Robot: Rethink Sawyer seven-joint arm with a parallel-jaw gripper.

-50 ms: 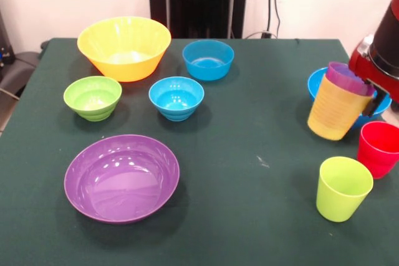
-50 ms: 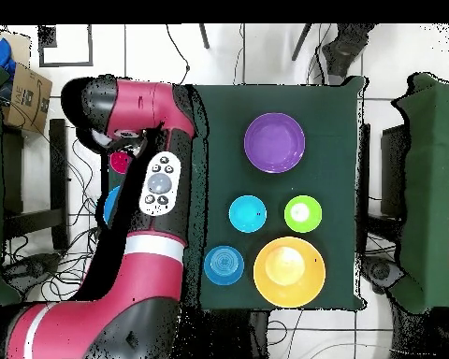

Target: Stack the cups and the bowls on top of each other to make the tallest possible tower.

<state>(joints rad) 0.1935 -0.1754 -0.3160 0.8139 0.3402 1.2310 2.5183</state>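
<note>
My gripper is at the right edge of the front view, shut on the rim of a yellow cup with a purple cup nested inside it. The pair hangs tilted in front of the large blue bowl. Below them a red cup and a lime green cup stand upright and apart. To the left lie a wide purple bowl, a small green bowl, two small blue bowls and a large yellow-orange bowl. No tower stands.
In the overhead view the red arm covers the table's left side, hiding the cups there except a sliver of the red cup and of the large blue bowl. The dark green table has its right edge close to the cups.
</note>
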